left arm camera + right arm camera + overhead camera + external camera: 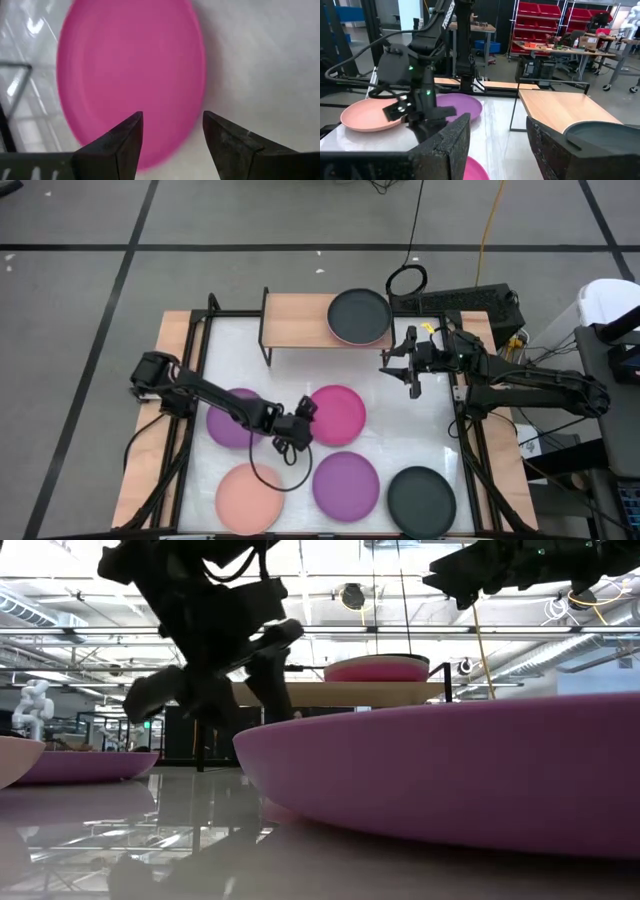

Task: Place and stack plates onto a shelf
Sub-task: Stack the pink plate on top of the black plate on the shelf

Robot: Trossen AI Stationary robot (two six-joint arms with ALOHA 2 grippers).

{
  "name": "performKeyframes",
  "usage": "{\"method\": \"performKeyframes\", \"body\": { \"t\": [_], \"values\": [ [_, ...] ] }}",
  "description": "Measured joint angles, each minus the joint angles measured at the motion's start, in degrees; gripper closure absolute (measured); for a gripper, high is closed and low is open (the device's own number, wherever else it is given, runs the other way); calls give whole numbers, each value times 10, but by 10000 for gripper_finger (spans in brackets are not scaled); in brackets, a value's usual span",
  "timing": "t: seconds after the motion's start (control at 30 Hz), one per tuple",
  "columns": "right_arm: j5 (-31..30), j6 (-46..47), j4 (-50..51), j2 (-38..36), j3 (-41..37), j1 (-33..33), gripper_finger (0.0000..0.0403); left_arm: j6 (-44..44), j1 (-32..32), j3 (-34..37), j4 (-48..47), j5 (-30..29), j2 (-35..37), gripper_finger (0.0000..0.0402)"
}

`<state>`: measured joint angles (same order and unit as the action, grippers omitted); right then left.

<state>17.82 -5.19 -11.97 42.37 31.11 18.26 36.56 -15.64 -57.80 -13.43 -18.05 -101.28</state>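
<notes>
The light-wood shelf (pixel 298 320) stands at the table's far side. On its right half a black plate (pixel 358 315) rests above a magenta plate (pixel 377 671). On the table lie a magenta plate (pixel 340 415), two purple plates (pixel 346 485) (pixel 228 425), a peach plate (pixel 250 497) and a second black plate (pixel 421 498). My left gripper (pixel 307 409) is open at the table magenta plate's left edge (pixel 150 150), fingers either side of the rim without touching. My right gripper (pixel 400 372) hovers open, right of the shelf, holding nothing. The cream plate is between the shelf's magenta and black plates.
The left arm reaches across one purple plate (pixel 462 106). A black metal frame (pixel 205 340) runs along the table's sides. Bare white tabletop (pixel 420 430) lies between the right gripper and the near black plate. The shelf's left half (pixel 290 315) holds nothing.
</notes>
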Motion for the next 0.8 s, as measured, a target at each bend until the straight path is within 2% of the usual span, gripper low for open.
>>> {"method": "performKeyframes", "body": {
  "t": [0.33, 0.43, 0.6, 0.63, 0.8],
  "values": [
    [0, 2, 2, 0, 0, 0, 227, 42, -2, 0, 22, -8, -51, 197],
    [0, 2, 2, 0, 0, 0, 227, 54, -2, 0, 42, -16, -54, 239],
    [0, 2, 2, 0, 0, 0, 227, 72, 7, 0, 39, -24, -55, 367],
    [0, 2, 2, 0, 0, 0, 227, 70, 7, -1, 38, -26, -54, 382],
    [0, 2, 1, 0, 0, 0, 227, 87, 10, -38, -2, -49, -18, 389]
  ]
}}
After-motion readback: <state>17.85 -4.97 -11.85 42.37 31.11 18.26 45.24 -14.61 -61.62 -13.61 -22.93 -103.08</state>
